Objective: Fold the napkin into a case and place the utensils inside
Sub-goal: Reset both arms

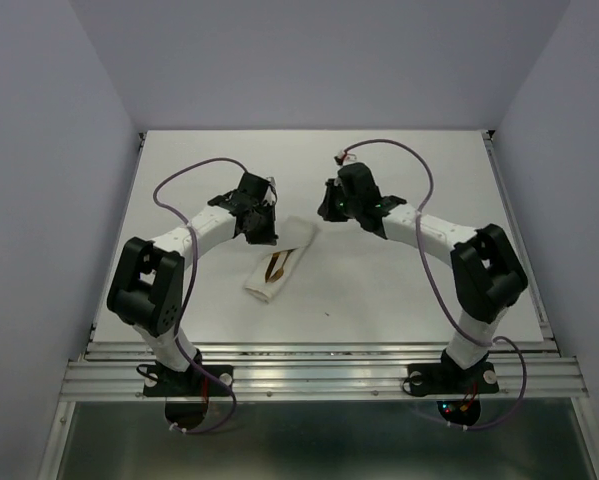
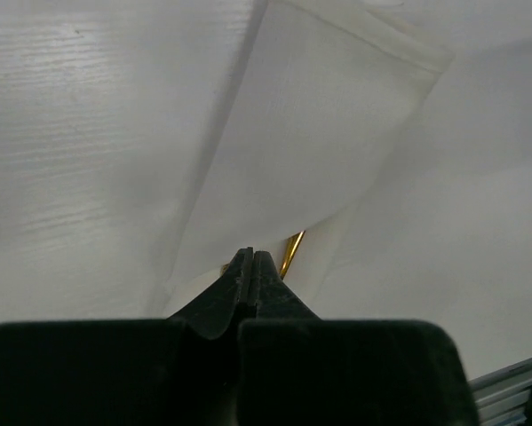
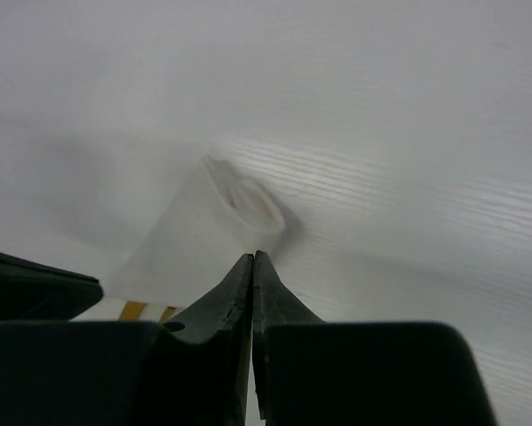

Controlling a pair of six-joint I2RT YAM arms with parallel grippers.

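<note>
While the case [image 1: 279,262] lies slantwise on the desk [image 1: 399,290], brown utensils [image 1: 276,268] peeking from its fold, left end effector [image 2: 252,259] hangs pinched shut, empty, close over it; right end effector [image 3: 252,259], likewise closed on nothing, nearby.

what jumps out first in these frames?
A white case lies diagonally on the table, left of centre, with brown utensils peeking from its fold. The left tool hangs shut just over it. The right tool, also shut, is apart to its right.
</note>
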